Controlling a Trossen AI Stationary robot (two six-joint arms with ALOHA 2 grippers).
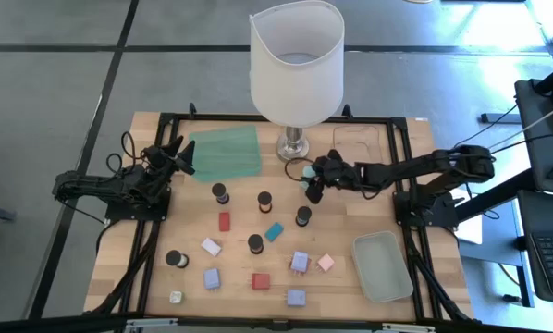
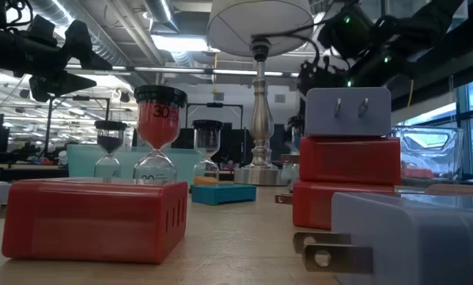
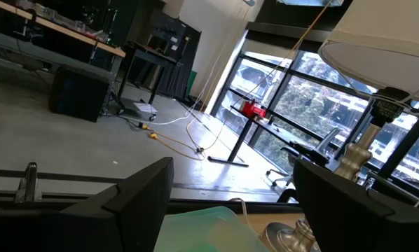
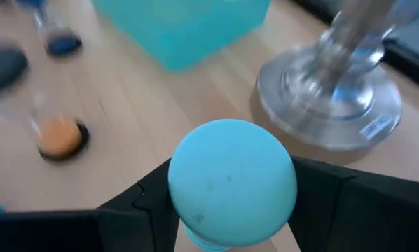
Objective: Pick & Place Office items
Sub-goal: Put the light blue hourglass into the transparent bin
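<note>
My right gripper is just in front of the lamp's base, shut on a teal-capped cylinder. Its round teal top shows at the centre of the right wrist view. Other office items lie loose on the wooden table. These are dark-capped cylinders standing on end, and flat blocks in red, teal, lavender, pink and white. My left gripper waits open at the table's left, over the edge of the green mat. My right gripper pinches the teal cylinder between its two fingers, just below the round top cap. The fingers slant down at it from the table's right. The cylinder is tilted in the hold. The cap hides its lower end, so I cannot tell whether it is off the table.
The big white-shaded lamp stands at the far middle, close behind my right gripper. A clear tray sits at the near right and another at the far right. Bare wood lies between the lamp's base and the scattered pieces.
</note>
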